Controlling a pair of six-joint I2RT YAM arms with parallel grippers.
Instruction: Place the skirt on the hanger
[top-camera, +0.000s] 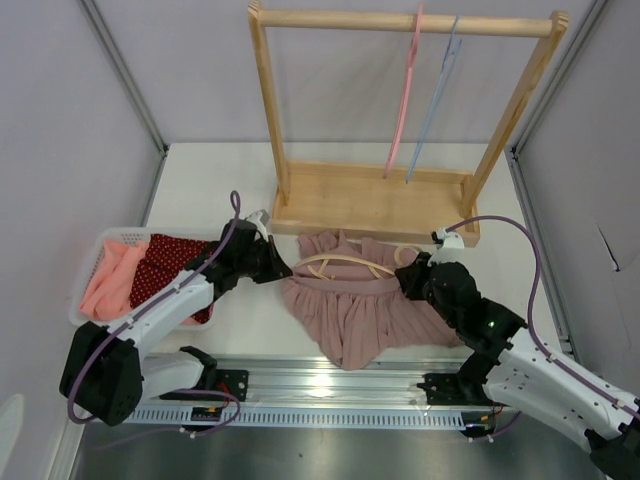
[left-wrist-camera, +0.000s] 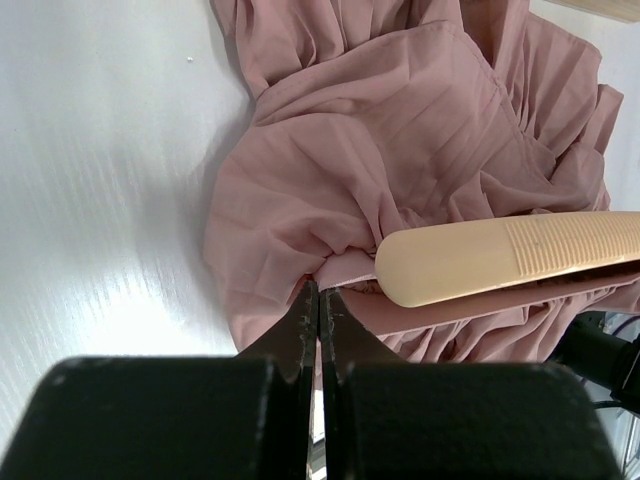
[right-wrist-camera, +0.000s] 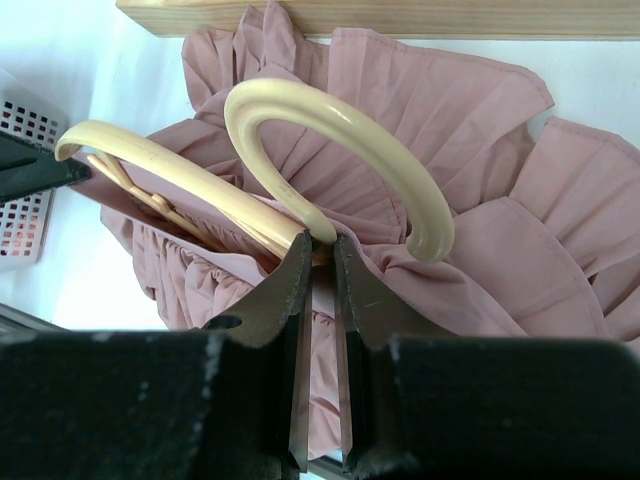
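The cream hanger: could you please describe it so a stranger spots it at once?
In front of the wooden rack lies a pink skirt, with the cream hanger on it. The pink hanger and blue hanger hang from the rail instead.

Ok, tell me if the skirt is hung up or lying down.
Lying down: the skirt sprawls on the table before the rack, cream hanger on it.

The skirt (left-wrist-camera: 400, 130) is thin, matt cloth, soft and finely pleated, and the hanger (left-wrist-camera: 500, 255) on it looks like smooth cream plastic with a faint sheen and a ribbed stretch. The white worktop (left-wrist-camera: 90, 200) is glossy enough to throw back light, the rack (top-camera: 370, 200) is pale, smooth-sanded wood, and the rail (top-camera: 330, 385) is the same wood.
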